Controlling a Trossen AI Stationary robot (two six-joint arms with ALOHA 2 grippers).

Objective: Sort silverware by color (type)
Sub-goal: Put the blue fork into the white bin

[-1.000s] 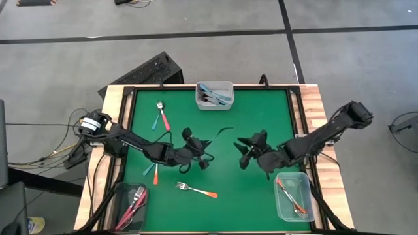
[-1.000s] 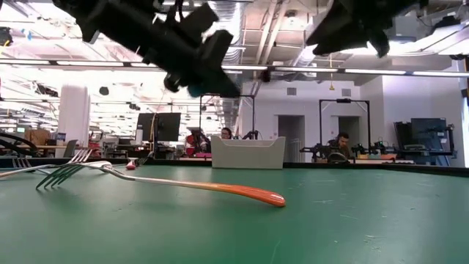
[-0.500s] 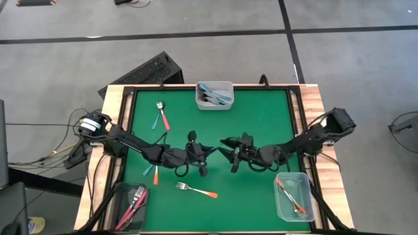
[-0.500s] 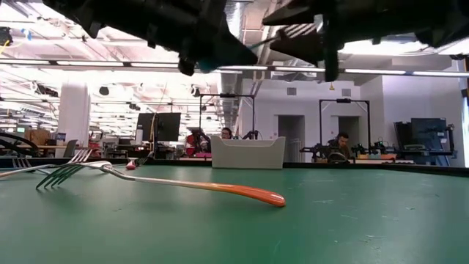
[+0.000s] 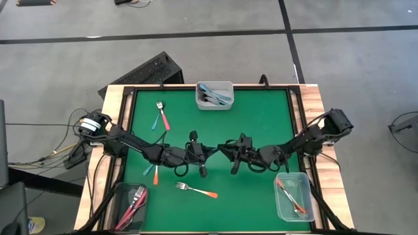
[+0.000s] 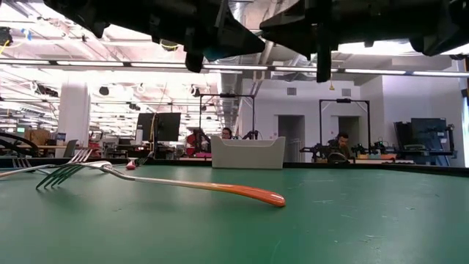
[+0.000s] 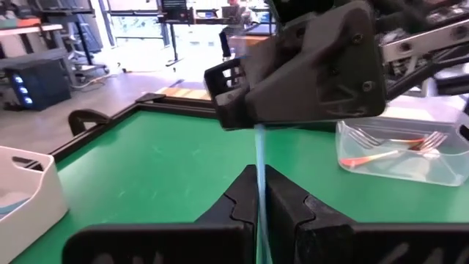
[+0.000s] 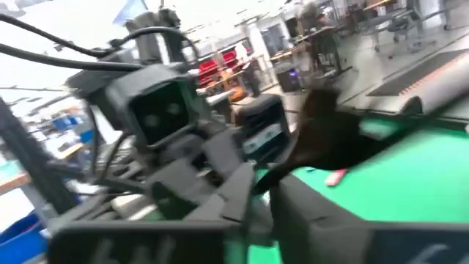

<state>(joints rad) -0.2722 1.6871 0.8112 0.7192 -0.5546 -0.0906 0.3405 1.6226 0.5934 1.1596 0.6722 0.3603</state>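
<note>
A light-blue-handled fork (image 7: 259, 150) hangs level above the middle of the green table (image 5: 261, 117), spanning the gap between my two grippers. My left gripper (image 7: 260, 180), also seen in the high view (image 5: 209, 151), is shut on its handle. My right gripper (image 7: 258, 123), coming from the opposite side (image 5: 226, 146), is closing on the fork's other end. An orange-handled fork (image 5: 196, 190) lies flat on the table near the front, also seen in the low view (image 6: 168, 183). My left gripper pinches the fork's light-blue handle (image 7: 259, 192) between its two fingers. The fingers reach in level from the table's left and lie along the fork. The fork is lifted clear of the table. My right gripper meets the fork's far end (image 7: 258, 129) level from the table's right. Its own housing hides the exact place of contact. The fork runs straight between the two grippers.
A white bin (image 5: 215, 95) with blue forks stands at the far edge. One bin with red forks (image 5: 130, 203) is near left and one with orange forks (image 5: 292, 196) near right. Loose forks lie at far left (image 5: 161, 115) and left (image 5: 151, 171).
My right gripper has gone toward the table's left, tipping from pointing down to level, until it meets the fork held by my left gripper. My left gripper has tipped its fingers up toward level, bringing the fork level above the table.
</note>
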